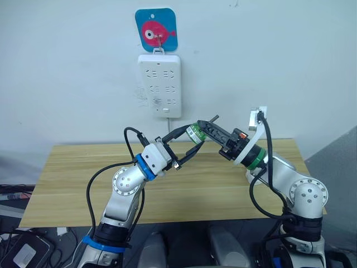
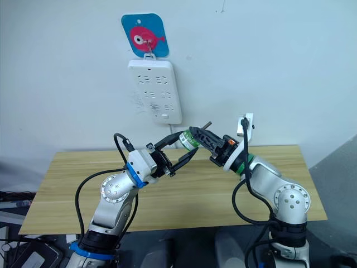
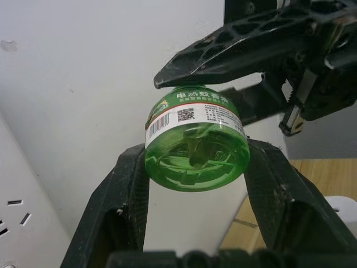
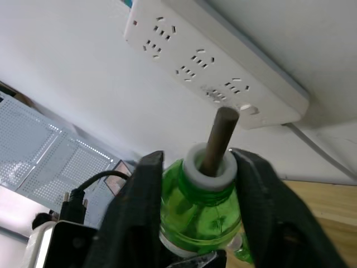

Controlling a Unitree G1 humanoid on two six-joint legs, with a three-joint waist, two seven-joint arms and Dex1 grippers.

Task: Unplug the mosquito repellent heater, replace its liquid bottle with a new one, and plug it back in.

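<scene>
Right gripper [image 1: 207, 129] sits just right of frame center in the left eye view, fingers pinched on the neck end of the green liquid bottle [image 1: 195, 133]. In the right wrist view the two fingers [image 4: 146, 184] flank the bottle shoulders, with the white collar and brown wick [image 4: 218, 139] sticking out between them.

Left gripper [image 1: 188, 140] comes in from lower left, fingers closed around the bottle's base end. In the left wrist view the fingers [image 3: 129, 190] sit on either side of the base, pressed against it.

The bottle is held in mid-air, lying roughly horizontal, above the far edge of the wooden table [image 1: 72, 173] and below the white power strip [image 1: 160, 85] on the wall at upper center. There is open air between bottle and strip. The strip hangs from a hook on a blue fish plaque [image 1: 156, 29].

Table surface under both arms is mostly bare wood with room on both sides. The mosquito repellent heater can't be picked out with certainty; a small white object shows at the right edge of the left wrist view [image 3: 341, 207], identity unclear.
</scene>
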